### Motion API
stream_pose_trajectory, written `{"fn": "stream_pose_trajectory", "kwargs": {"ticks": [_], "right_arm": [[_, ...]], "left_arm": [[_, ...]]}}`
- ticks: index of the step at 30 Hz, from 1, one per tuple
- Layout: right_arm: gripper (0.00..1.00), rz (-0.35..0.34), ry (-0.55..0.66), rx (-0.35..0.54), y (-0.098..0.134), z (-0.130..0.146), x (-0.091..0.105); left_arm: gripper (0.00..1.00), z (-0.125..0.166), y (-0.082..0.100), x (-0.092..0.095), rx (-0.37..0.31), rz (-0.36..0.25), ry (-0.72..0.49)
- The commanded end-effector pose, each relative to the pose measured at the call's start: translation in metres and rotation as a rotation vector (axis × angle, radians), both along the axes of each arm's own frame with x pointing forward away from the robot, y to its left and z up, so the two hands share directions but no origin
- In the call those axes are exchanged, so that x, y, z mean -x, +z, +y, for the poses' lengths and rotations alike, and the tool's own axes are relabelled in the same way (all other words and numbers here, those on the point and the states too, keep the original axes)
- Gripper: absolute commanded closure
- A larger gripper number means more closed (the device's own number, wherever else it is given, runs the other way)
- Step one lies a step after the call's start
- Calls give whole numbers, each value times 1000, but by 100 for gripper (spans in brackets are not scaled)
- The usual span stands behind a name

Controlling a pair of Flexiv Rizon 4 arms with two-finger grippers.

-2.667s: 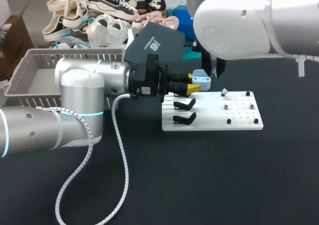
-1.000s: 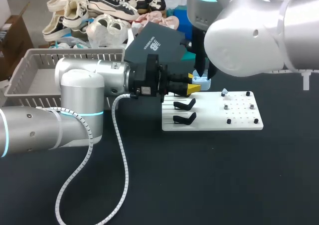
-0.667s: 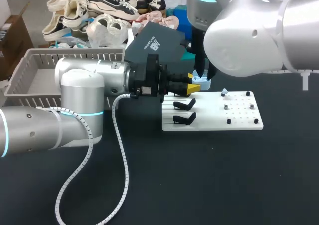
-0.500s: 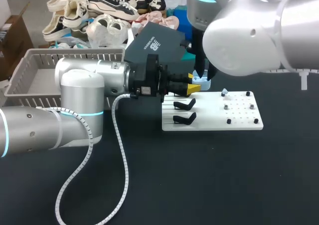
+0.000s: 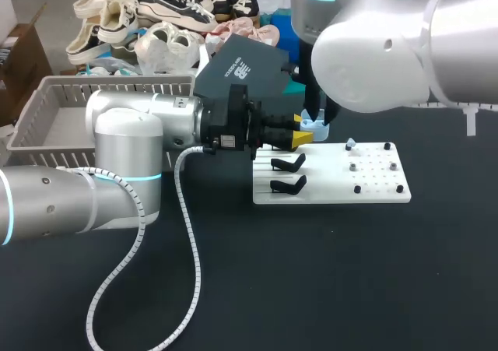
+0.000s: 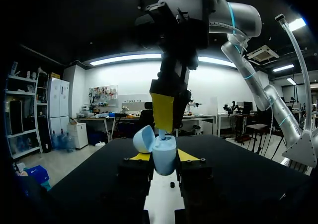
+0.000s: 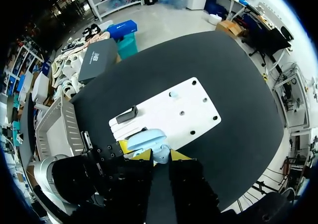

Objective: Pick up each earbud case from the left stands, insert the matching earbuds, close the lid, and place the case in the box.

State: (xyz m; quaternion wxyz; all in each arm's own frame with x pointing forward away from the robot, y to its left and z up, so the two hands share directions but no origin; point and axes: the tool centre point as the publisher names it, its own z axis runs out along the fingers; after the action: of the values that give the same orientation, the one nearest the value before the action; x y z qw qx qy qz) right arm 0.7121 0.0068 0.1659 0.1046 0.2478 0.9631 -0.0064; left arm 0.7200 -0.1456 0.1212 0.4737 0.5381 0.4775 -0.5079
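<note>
You see the light-blue case [image 6: 164, 153] upright, its lid [image 6: 144, 138] hinged open to one side, clamped between the left gripper [image 6: 164, 159] fingers above the white board [image 5: 331, 194]. Three black stands [image 5: 288, 163] sit on the board's left part. A pale earbud [image 5: 351, 143] rests near its far edge. The grey slatted box [image 5: 117, 79] lies well apart, far left.

A robotics lab: two silver-white robot arms, the left arm [image 5: 117, 156] and right arm [image 5: 373, 47], work over a black table [image 5: 311, 289] that carries a white fixture plate [image 5: 334, 189] with black stands [image 5: 288, 184], beside a slatted grey basket [image 5: 62, 102]. A spiral-wrapped cable [image 5: 187, 234] loops from the left arm's wrist.
</note>
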Motion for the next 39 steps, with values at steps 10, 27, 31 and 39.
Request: {"fn": "stream_pose_trajectory", "kwargs": {"ticks": [10, 27, 31, 39], "right_arm": [[87, 24, 3, 26, -5, 2, -3], [64, -84, 13, -27, 21, -16, 10], [54, -150, 9, -42, 26, -33, 11], [29, -215, 67, -75, 26, -77, -3]], "left_arm": [[100, 0, 0, -1, -1, 0, -1], [100, 0, 0, -1, -1, 0, -1], [100, 0, 0, -1, -1, 0, -1], [100, 0, 0, -1, -1, 0, -1]]}}
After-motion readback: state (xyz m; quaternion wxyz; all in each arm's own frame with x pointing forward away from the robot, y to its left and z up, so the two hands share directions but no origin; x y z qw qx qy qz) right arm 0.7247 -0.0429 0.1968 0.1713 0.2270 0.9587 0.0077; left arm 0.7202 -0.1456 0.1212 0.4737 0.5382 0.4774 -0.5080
